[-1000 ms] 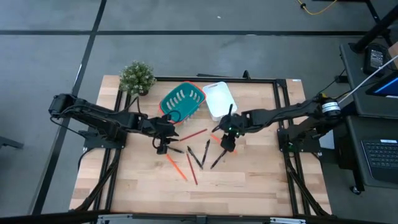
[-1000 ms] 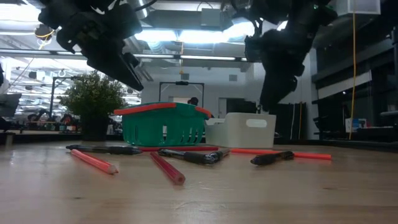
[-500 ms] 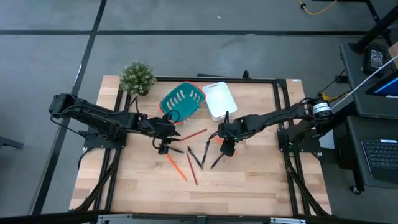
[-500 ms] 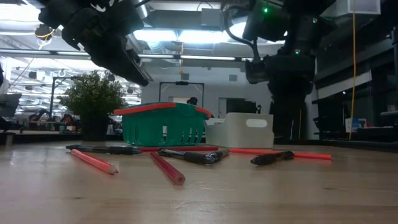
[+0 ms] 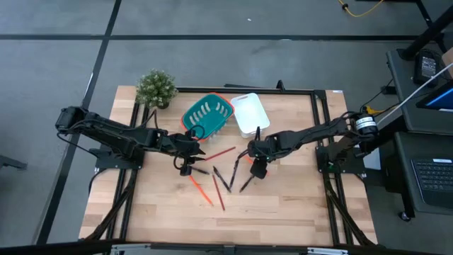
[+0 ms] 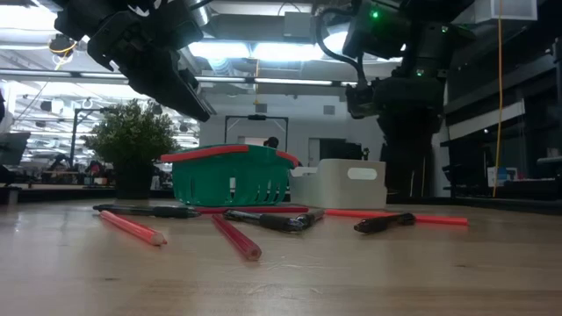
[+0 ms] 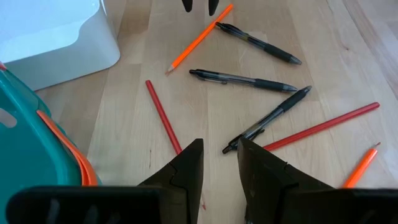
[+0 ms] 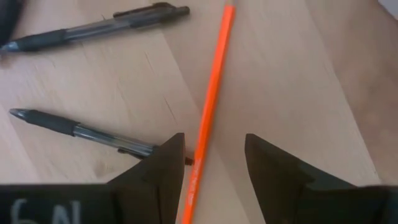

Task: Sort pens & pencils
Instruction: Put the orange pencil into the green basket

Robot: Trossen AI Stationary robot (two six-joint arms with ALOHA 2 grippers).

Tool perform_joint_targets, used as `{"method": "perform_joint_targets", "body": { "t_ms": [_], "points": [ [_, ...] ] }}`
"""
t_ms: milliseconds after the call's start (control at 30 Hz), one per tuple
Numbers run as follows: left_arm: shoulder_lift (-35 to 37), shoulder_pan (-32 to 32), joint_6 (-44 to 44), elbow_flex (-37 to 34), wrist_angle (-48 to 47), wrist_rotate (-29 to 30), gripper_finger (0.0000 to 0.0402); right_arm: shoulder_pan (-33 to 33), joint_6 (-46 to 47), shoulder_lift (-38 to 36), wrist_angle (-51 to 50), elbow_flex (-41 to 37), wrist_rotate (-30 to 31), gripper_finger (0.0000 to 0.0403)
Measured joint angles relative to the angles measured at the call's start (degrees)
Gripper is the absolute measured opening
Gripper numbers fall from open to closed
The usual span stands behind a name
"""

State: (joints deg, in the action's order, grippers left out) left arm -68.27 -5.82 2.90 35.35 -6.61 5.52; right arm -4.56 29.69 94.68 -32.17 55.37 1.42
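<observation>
Straddling an orange pencil [image 8: 208, 106], right gripper [image 8: 208, 163] spread

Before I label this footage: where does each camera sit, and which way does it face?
High view: overhead, straight down on the table, both arms.
Low view: tabletop height, level toward the green basket; arms overhead.
Left wrist: on the left arm, down past the left gripper at pens.
Right wrist: past the open right gripper, astride an orange pencil.
Shared: that pencil shows in the left wrist view too.
</observation>
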Motion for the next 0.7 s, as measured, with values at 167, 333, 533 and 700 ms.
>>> {"method": "perform_joint_targets", "body": {
  "t_ms": [167, 333, 533, 700],
  "points": [
    [0.0, 0.0, 0.0, 0.0, 0.0, 0.0, 0.0094, -1.1, -1.3, 2.4, 0.4, 0.0, 0.0, 0.017],
    [0.0, 0.0, -0.4, 0.0, 0.0, 0.0, 0.0094, -1.4, -1.4, 4.9, 1.6, 0.0, 0.0, 0.017],
    [0.0, 0.0, -0.4, 0.0, 0.1, 0.0, 0.0094, -1.4, -1.6, 6.7, 2.4, 0.0, 0.2, 0.017],
    [0.0, 0.0, -0.4, 0.0, 0.4, 0.0, 0.0094, -1.4, -1.7, 7.5, 2.3, 0.2, 2.0, 0.017]
  ]
}}
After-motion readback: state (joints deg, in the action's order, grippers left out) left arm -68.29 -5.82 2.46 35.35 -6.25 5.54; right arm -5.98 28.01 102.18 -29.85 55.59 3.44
